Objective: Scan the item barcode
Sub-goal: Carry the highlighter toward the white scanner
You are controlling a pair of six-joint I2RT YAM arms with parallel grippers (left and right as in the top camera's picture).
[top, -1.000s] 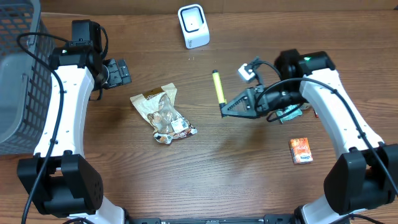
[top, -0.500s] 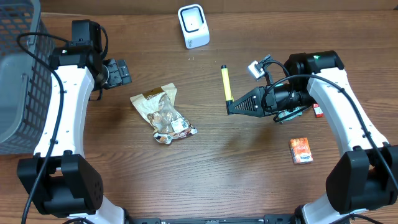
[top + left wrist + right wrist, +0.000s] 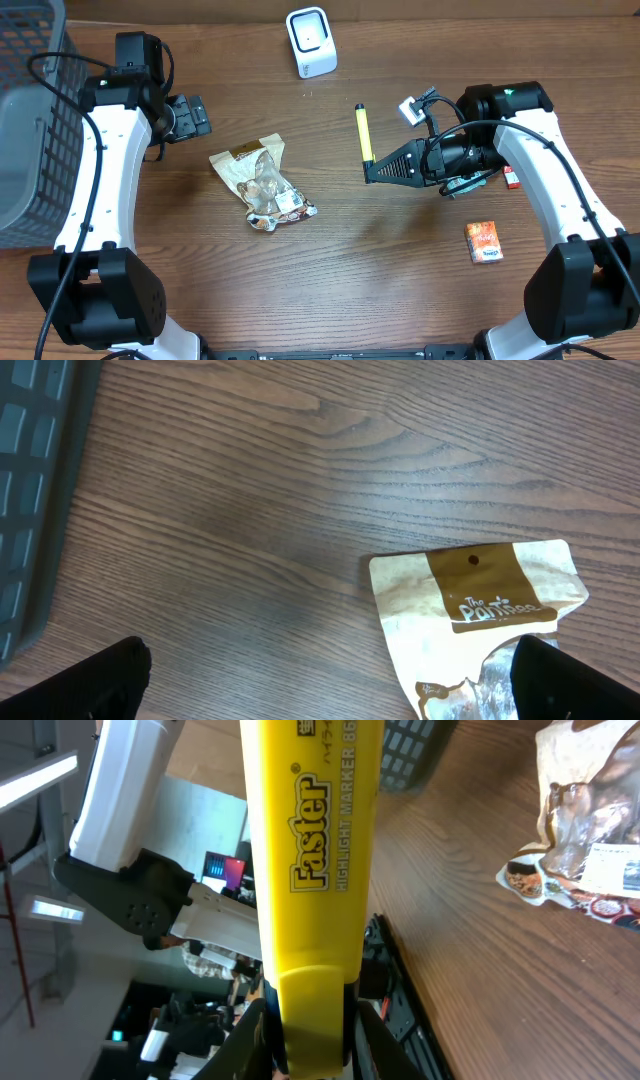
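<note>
My right gripper (image 3: 369, 175) is shut on the lower end of a yellow highlighter marker (image 3: 365, 133), holding it off the table right of centre. The right wrist view shows the marker (image 3: 310, 870) filling the middle, with "Faster" printed on it, clamped between my right gripper's (image 3: 310, 1042) fingers. A white barcode scanner (image 3: 311, 42) stands at the back centre, apart from the marker. My left gripper (image 3: 190, 117) stays open at the left, with nothing between its fingers (image 3: 100, 680).
A crumpled snack bag (image 3: 262, 185) lies left of centre, and its top edge (image 3: 480, 600) shows by the left gripper. A grey basket (image 3: 30, 130) stands at the far left. A small orange box (image 3: 484, 242) lies at the right front.
The right gripper carried the marker a little to the right and toward the back, then stopped. The left arm has not moved.
</note>
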